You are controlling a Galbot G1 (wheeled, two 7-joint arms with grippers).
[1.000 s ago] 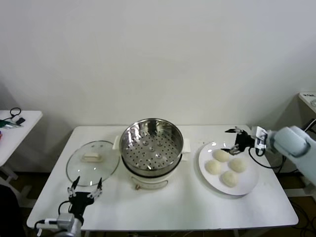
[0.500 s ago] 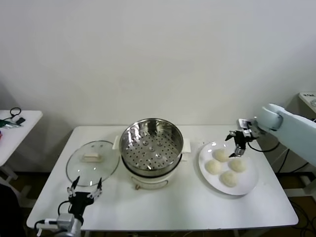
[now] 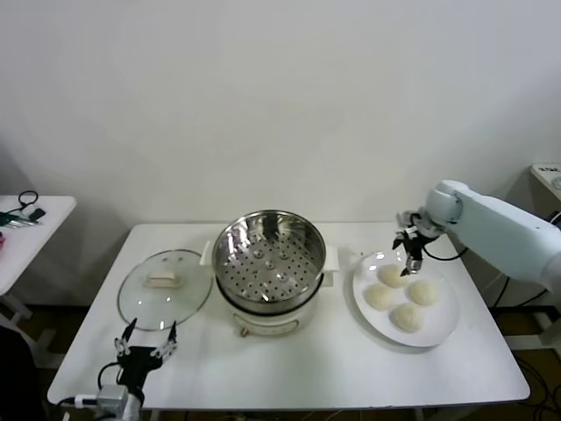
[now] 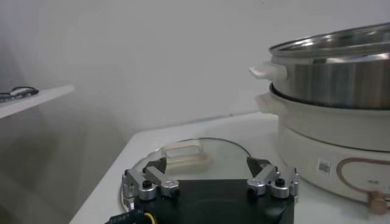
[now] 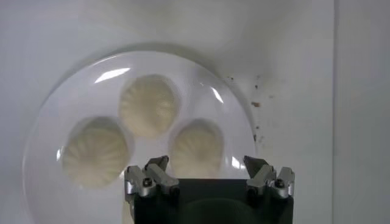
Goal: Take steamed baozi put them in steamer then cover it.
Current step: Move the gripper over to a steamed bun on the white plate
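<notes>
Four steamed baozi (image 3: 401,295) lie on a white plate (image 3: 443,331) at 3 o'clock from the steamer (image 3: 268,268); three of them show in the right wrist view; the right gripper (image 3: 411,255) hangs directly above the plate's far edge, over the rearmost bun, fingers (image 5: 155,175) spread wide and holding nothing; the steamer stands uncovered at table centre, its perforated tray bare; the cover (image 3: 164,288) lies flat on the table (image 3: 333,368) at 9 o'clock from the steamer; the left gripper (image 3: 145,347) rests at 6 o'clock from the cover, fingers (image 4: 149,181) apart and empty.
</notes>
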